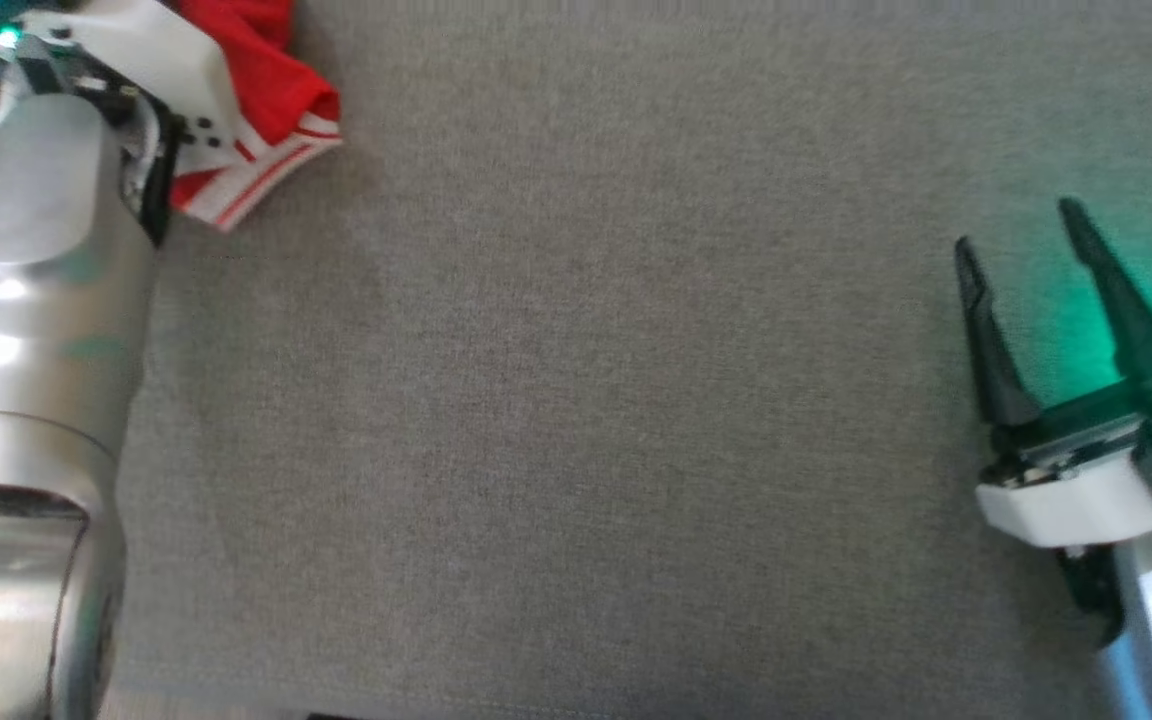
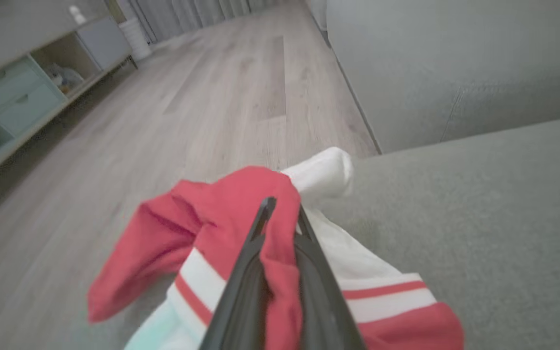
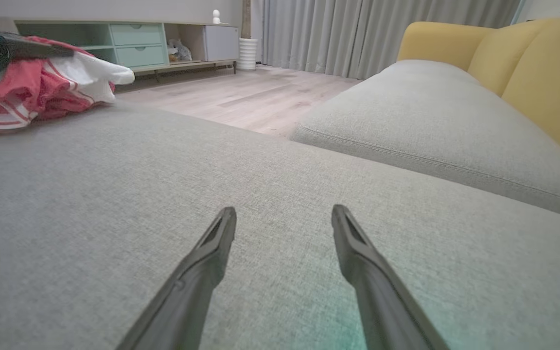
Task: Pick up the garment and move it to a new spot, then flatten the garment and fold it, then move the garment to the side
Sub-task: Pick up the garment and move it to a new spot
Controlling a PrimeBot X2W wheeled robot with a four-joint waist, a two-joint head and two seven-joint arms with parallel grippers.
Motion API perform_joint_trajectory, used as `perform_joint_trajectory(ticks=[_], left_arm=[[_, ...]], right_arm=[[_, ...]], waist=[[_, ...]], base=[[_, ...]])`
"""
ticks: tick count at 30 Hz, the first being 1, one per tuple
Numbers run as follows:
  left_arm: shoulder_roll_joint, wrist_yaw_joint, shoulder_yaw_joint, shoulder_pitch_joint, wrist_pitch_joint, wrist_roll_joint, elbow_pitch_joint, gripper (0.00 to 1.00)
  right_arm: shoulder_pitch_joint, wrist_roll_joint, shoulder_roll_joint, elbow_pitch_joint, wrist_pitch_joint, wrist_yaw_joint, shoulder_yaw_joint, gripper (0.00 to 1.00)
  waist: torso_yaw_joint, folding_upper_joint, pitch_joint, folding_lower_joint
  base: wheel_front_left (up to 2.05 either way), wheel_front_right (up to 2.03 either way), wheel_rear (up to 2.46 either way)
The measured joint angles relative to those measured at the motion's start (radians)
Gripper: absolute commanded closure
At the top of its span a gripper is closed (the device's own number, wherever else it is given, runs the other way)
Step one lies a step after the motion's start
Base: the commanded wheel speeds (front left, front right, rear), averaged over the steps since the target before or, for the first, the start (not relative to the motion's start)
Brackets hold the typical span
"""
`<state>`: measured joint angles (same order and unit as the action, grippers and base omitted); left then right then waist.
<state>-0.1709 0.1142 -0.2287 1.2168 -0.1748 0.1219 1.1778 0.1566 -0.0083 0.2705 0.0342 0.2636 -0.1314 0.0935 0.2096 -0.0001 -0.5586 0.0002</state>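
Note:
The garment [image 1: 266,110] is a crumpled red and white striped piece at the far left corner of the grey cushion [image 1: 586,400]. In the left wrist view my left gripper [image 2: 284,209] is shut on a red fold of the garment [image 2: 241,214], which bunches up around the two dark fingers. The right wrist view shows the same garment [image 3: 42,90] as a heap at the upper left, with the left arm over it. My right gripper [image 1: 1021,230] hovers open over the cushion at the right, fingers [image 3: 212,243] spread with nothing between them.
The cushion's left edge drops to a wooden floor [image 2: 163,121]. A low cabinet [image 3: 129,41] with pale green drawers stands across the room. A second grey cushion [image 3: 430,126] and a yellow sofa back [image 3: 542,73] lie beyond the right gripper.

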Motion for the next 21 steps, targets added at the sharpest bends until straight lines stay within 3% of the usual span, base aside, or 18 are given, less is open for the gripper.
perform_joint_trajectory(ticks=[7,10,15,21], left_arm=[[-0.008,0.011,-0.073,0.037,-0.048,-0.011,-0.106,1.0],[0.01,0.015,-0.158,0.041,-0.048,-0.005,-0.184,1.0],[0.03,0.018,-0.34,-0.031,0.015,0.156,-0.39,1.0],[-0.05,0.018,-0.455,-0.168,0.131,0.3,-0.633,1.0]], right_arm=[[-0.049,0.027,-0.09,-0.039,-0.001,0.0,0.006,0.0],[-0.096,0.035,-0.124,-0.049,-0.001,0.0,0.006,0.0],[-0.196,0.046,-0.169,-0.051,-0.001,0.0,-0.016,0.0],[-0.256,0.052,-0.19,-0.044,-0.001,0.0,-0.023,0.0]], waist=[[-0.044,0.0,0.164,-0.0002],[-0.072,0.0001,0.243,-0.0004],[-0.145,0.0001,0.363,-0.0005],[-0.288,0.0001,0.439,-0.0005]], base=[[0.0,0.0,0.0],[0.0,0.0,0.0],[0.0,0.0,0.0],[0.0,0.0,0.0]])
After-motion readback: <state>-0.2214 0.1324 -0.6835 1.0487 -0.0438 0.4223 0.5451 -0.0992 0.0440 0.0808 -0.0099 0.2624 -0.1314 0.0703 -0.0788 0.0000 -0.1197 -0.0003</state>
